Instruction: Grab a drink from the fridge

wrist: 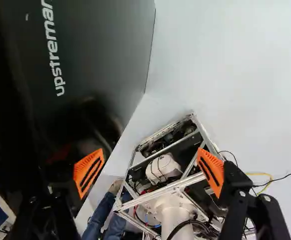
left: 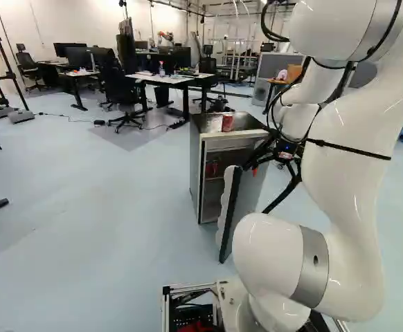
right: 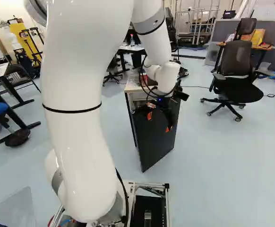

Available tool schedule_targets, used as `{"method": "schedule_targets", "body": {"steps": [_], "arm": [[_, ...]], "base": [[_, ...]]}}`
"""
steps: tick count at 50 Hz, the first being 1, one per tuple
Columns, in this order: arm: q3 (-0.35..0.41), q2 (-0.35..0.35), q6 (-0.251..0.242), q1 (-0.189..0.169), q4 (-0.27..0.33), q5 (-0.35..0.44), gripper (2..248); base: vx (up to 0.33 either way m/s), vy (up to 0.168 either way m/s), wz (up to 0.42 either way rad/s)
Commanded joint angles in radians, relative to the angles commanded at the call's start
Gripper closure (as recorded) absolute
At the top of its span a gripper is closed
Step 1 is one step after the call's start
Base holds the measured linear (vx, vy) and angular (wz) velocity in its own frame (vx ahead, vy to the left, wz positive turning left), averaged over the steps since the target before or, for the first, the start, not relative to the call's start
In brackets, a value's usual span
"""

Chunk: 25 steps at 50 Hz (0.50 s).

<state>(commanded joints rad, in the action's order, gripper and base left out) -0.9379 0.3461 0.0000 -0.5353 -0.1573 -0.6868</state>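
Note:
In the right base view my gripper (right: 159, 122) stands open before the dark outer face of the fridge door (right: 152, 144), near its upper part. The wrist view shows the gripper (wrist: 150, 171) with nothing held between its orange pads; the door's dark face (wrist: 95, 45) lies beside and beyond one finger. The fridge (left: 196, 173) has its door (left: 230, 214) swung partly open, its pale inner side showing in the left base view. A red can (left: 227, 122) stands on top of the fridge. Inside, something red (left: 212, 169), seemingly a can, is partly shadowed.
The wrist view looks back down on my base frame (wrist: 173, 187). An office chair (right: 236, 80) stands to the right of the fridge in the right base view. Desks (left: 167, 79) with monitors and chairs are behind it. Another robot (left: 165, 35) shows far back.

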Motion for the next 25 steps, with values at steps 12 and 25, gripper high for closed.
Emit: {"method": "schedule_targets", "body": {"steps": [12, 25], "arm": [[-0.006, 0.004, 0.000, 0.036, 0.023, 0.041, 3], [-0.014, 0.009, 0.000, 0.074, 0.048, 0.086, 3]], "base": [[0.000, 0.000, 0.000], [0.000, 0.000, 0.000]]}}
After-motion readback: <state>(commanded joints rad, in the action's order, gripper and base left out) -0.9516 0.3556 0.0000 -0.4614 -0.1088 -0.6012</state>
